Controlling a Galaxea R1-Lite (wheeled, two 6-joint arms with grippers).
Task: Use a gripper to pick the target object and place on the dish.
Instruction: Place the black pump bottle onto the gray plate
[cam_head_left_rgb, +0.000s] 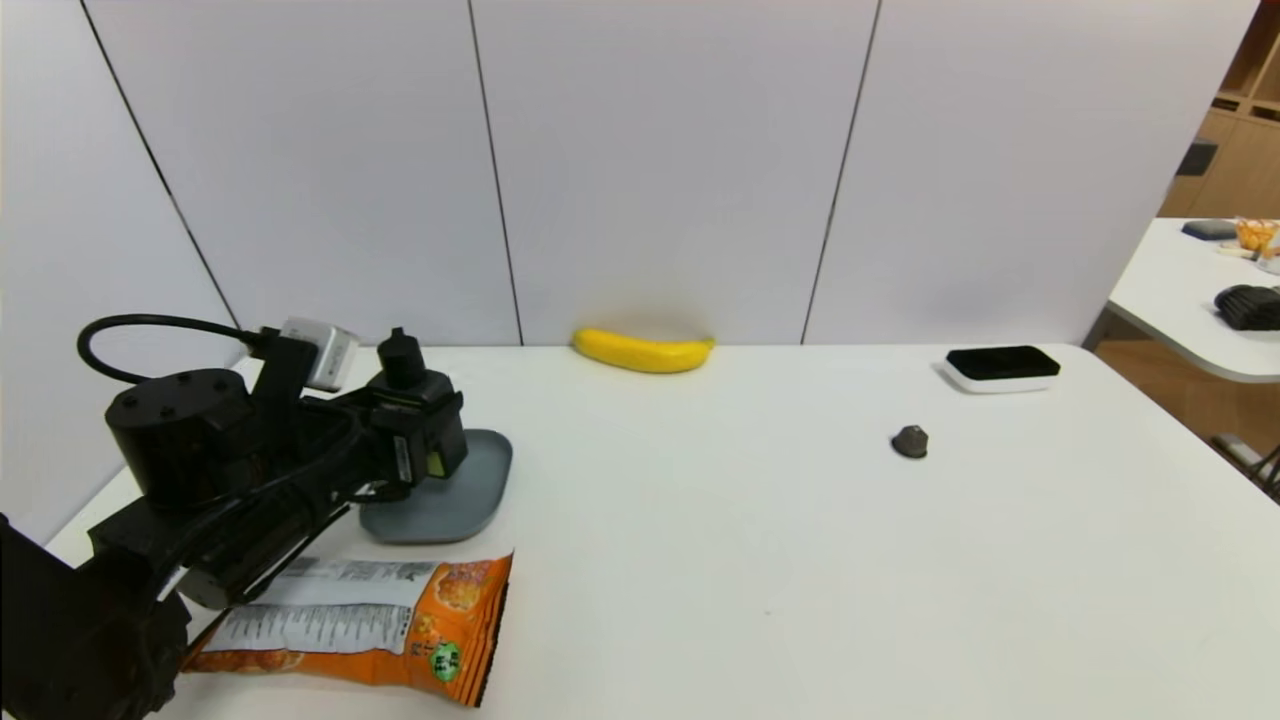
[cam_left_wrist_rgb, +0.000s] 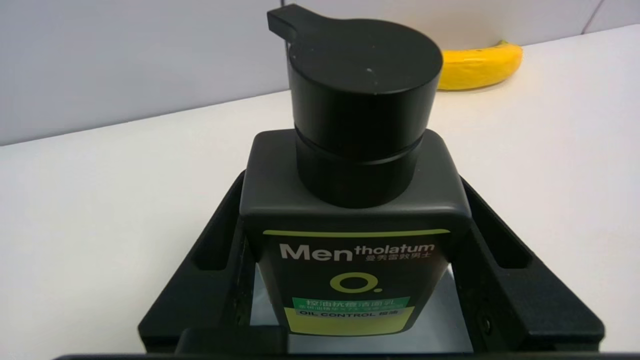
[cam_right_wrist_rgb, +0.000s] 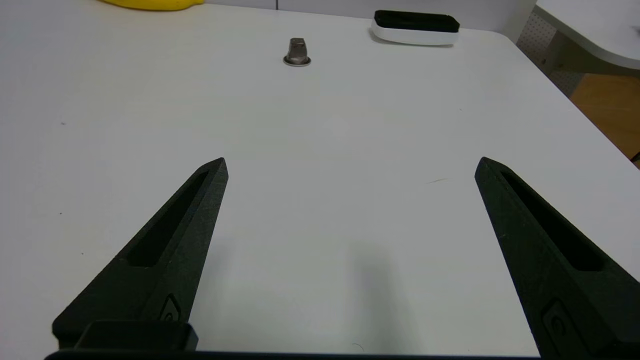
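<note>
- Head view is showing the white table (cam_head_left_rgb: 760, 560) carrying every item; the snack bag (cam_head_left_rgb: 370, 625) is lying at the near left edge, the banana (cam_head_left_rgb: 643, 351) against the back wall, the white tray with a black top (cam_head_left_rgb: 1002, 369) at the far right, and a small grey metal piece (cam_head_left_rgb: 910, 441) in front of that tray.
- The left gripper (cam_head_left_rgb: 415, 450) is reaching over the dish (cam_head_left_rgb: 478, 490) at the table's left side, with its jaws clamping the bottle (cam_head_left_rgb: 420, 425) on two opposite sides.
- The bottle is standing upright between the fingers (cam_left_wrist_rgb: 505, 280), over the dish; whether its base is touching the dish surface cannot be told.
- Task progress, as a judgement: picking is done and transport to the dish appears done; lowering if needed, releasing, and withdrawing are remaining.
- The right gripper (cam_right_wrist_rgb: 350, 170) is idling above bare table on the right side, its jaws spread wide and holding nothing.
- The bottle label (cam_left_wrist_rgb: 352, 285) is reading "Mentholatum", a ring-shaped "O." mark, and "OIL CONTROL", with Chinese text alongside.
- The snack bag is carrying printed text too small to read.
</note>
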